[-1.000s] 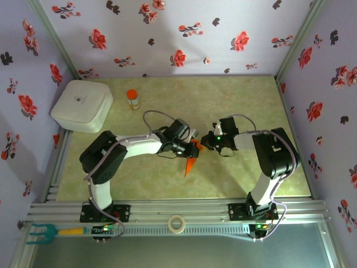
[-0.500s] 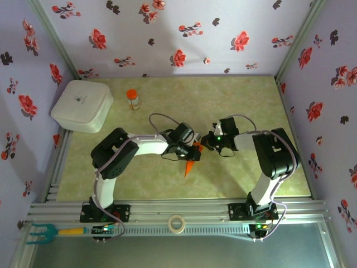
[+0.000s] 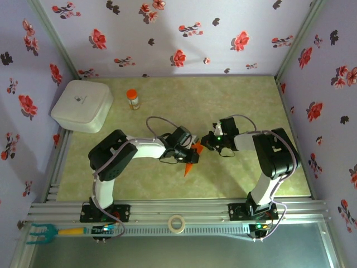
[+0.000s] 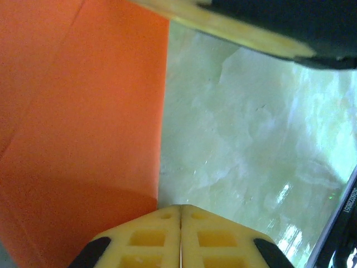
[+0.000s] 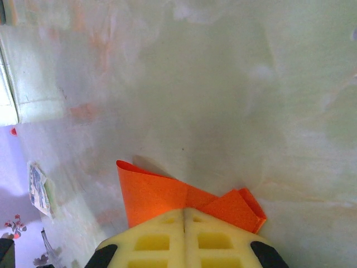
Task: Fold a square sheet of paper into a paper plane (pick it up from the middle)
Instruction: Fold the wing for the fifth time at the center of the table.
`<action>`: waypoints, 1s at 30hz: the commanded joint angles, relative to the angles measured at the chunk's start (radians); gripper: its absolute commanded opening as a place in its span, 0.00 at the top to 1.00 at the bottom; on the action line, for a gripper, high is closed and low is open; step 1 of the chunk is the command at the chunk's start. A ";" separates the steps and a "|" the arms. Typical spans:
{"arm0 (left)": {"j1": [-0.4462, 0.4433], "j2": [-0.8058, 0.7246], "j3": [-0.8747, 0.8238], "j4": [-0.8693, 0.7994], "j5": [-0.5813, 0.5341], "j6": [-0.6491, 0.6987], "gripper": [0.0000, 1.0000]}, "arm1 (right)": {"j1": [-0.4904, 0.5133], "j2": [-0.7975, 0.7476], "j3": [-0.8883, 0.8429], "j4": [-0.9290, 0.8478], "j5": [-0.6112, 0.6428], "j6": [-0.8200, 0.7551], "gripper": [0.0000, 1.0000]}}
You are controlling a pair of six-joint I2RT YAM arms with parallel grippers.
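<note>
A white lidded box (image 3: 81, 106) sits just left of the orange-capped bottle (image 3: 133, 99), at the far left edge of the green tabletop (image 3: 234, 100). Well nearer than the bottle and left of it, a green-and-yellow handled tool (image 3: 47, 231) lies on the metal frame below the tabletop.

The left gripper (image 3: 188, 152) is right of the bottle and nearer the arm bases, reached in low over the tabletop. In the left wrist view its yellow fingers (image 4: 150, 237) are pressed together tip to tip. The orange paper fills the space to their left, and its straight edge runs down behind the left tip. I cannot tell whether they nip it.

A roll of tape (image 3: 177, 223) rests on the frame, nearer than the bottle and to its right.

The square sheet of paper (image 3: 189, 165) is folded into a narrow pointed wedge. It lies right of the bottle and nearer than it, between the two grippers, with its tip pointing toward the arm bases.

The right gripper (image 3: 206, 143) is further right of the bottle, at the wedge's broad end. In the right wrist view its fingers (image 5: 150, 240) are closed, with creased orange paper (image 5: 150, 190) fanning out from under both tips, clamped there just above the tabletop.
</note>
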 commanded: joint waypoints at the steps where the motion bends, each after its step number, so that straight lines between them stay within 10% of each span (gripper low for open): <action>1: -0.022 -0.030 -0.036 -0.162 -0.011 0.047 0.92 | -0.011 0.017 -0.034 -0.083 0.080 0.005 1.00; 20: -0.048 -0.221 -0.152 -0.194 -0.063 0.082 0.92 | -0.013 0.022 -0.034 -0.055 0.046 0.009 1.00; 30: 0.087 -0.352 -0.223 -0.049 -0.117 0.003 0.91 | -0.012 -0.047 -0.023 0.011 -0.058 0.015 0.93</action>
